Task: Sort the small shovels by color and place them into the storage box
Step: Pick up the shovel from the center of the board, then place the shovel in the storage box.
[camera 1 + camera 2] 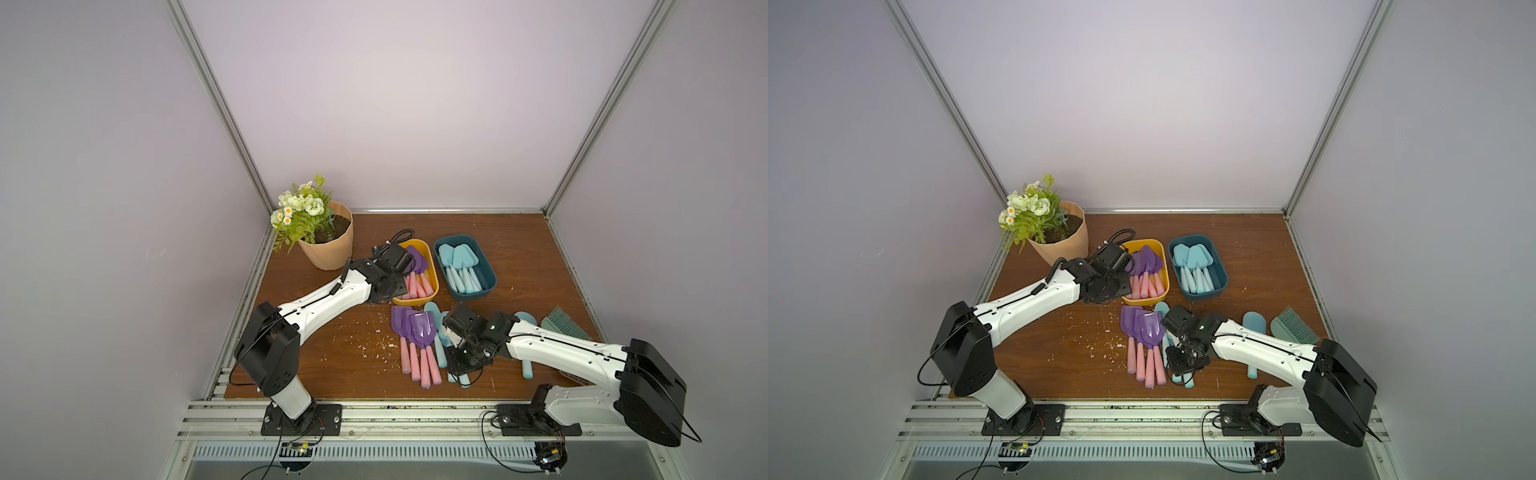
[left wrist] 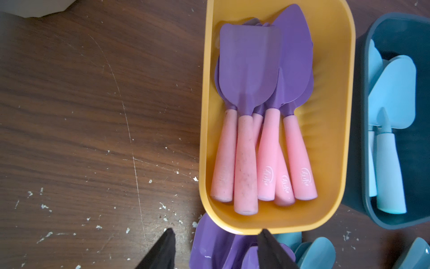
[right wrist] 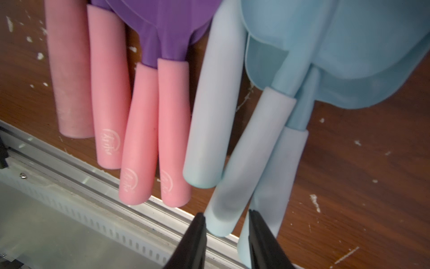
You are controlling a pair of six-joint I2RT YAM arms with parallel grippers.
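Several purple shovels with pink handles (image 2: pixel 249 69) lie in the yellow storage box (image 1: pixel 435 278) (image 2: pixel 204 116). Several aqua shovels (image 1: pixel 461 266) lie in the teal box (image 1: pixel 492 274). More purple shovels (image 1: pixel 422 328) (image 3: pixel 172 116) and aqua ones (image 1: pixel 432 311) lie side by side on the table nearer the front. A lone aqua shovel (image 1: pixel 525 320) lies further right. My left gripper (image 1: pixel 388 291) (image 2: pixel 217 234) hangs open and holds nothing at the yellow box's near end. My right gripper (image 1: pixel 459 368) (image 3: pixel 226 214) is part open over the handle end of an aqua shovel (image 3: pixel 244 163).
A potted plant (image 1: pixel 328 245) stands at the back left. A green brush (image 1: pixel 565 324) lies at the right edge, partly under my right arm. White crumbs are scattered on the brown table (image 1: pixel 357 345). A metal rail (image 3: pixel 69 163) runs along the front edge.
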